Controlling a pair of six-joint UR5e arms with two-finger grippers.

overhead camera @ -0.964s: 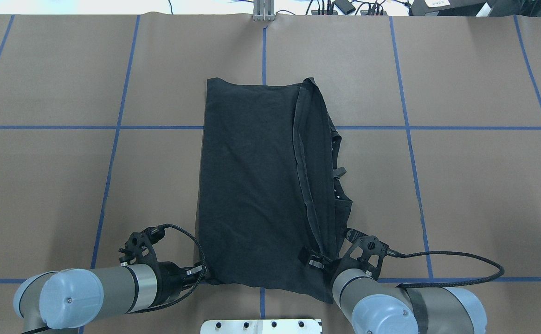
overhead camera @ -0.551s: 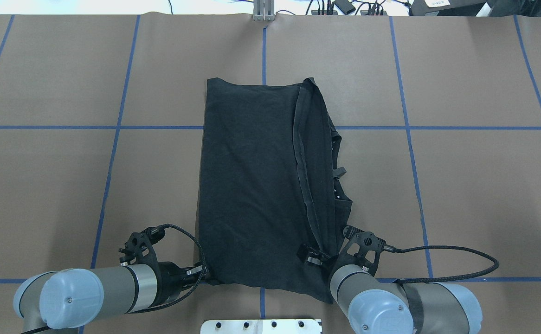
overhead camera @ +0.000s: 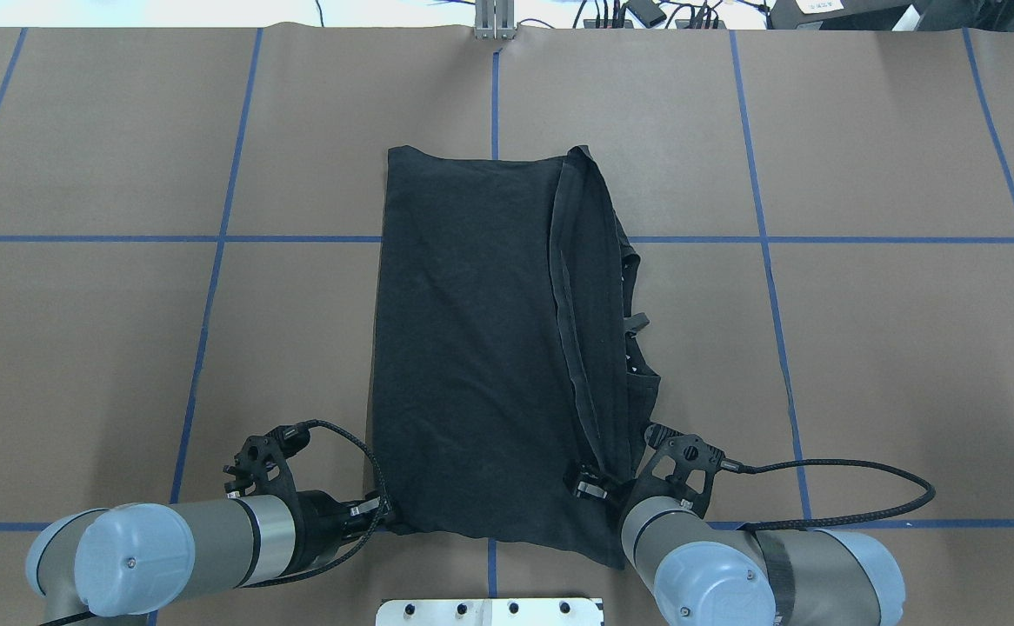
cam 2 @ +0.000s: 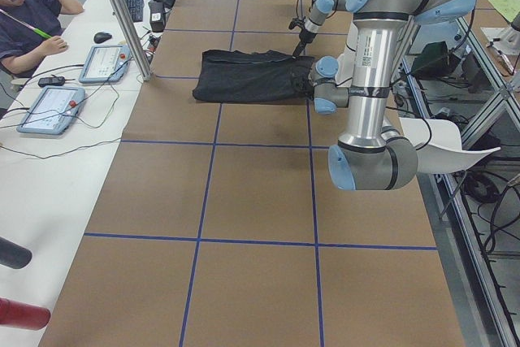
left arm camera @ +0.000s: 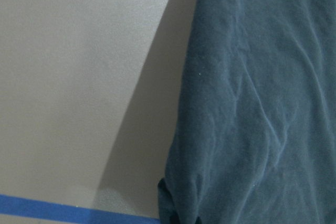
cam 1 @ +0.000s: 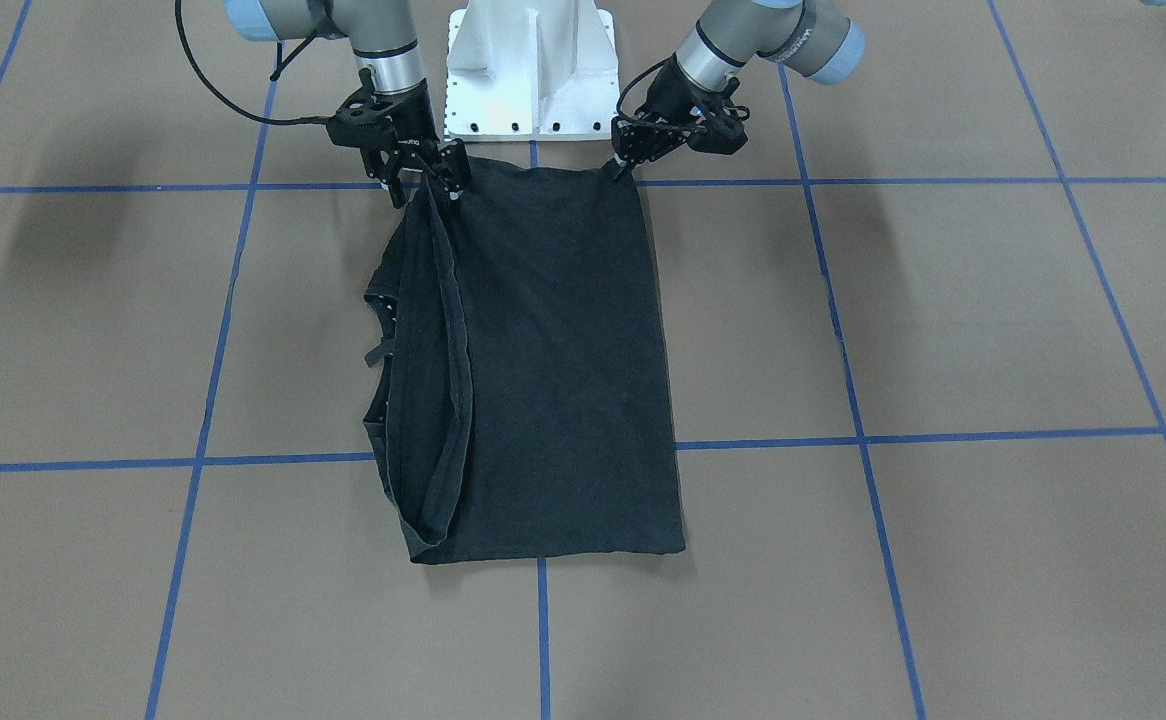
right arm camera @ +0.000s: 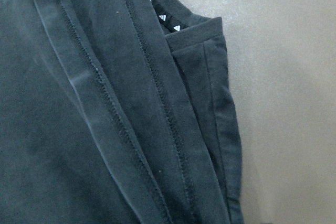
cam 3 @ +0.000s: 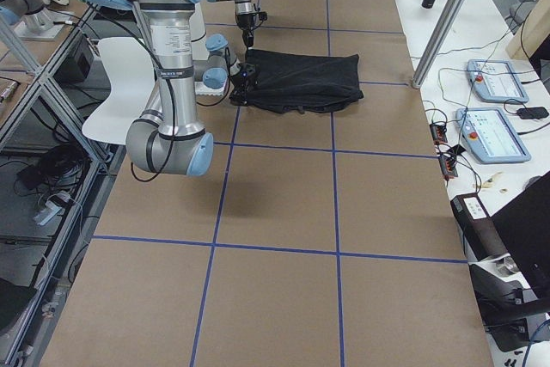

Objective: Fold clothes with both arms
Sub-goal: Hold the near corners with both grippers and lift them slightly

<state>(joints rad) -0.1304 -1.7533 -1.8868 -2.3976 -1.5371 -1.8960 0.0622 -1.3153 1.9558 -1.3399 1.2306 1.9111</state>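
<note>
The black T-shirt lies folded lengthwise on the brown table, plain side up, with its hemmed edges and collar stacked along its right side. Only small white logos show. My left gripper is low at the shirt's near left corner and shut on it; the left wrist view shows that corner bunched at its bottom edge. At the near right hem, on the folded layers, my right gripper has its fingers still open on the cloth. In the front-facing view the left gripper holds the shirt's edge nearest the base and the right gripper is still open at it.
The white pedestal base stands just behind the shirt's near edge. The right arm's black cable loops over the table to the right. Blue tape lines cross the brown surface. A person sits at a side table with tablets.
The right gripper has shifted slightly forward along the hem and its fingers have drawn closer together on the cloth. The left arm and the shirt have not moved.
</note>
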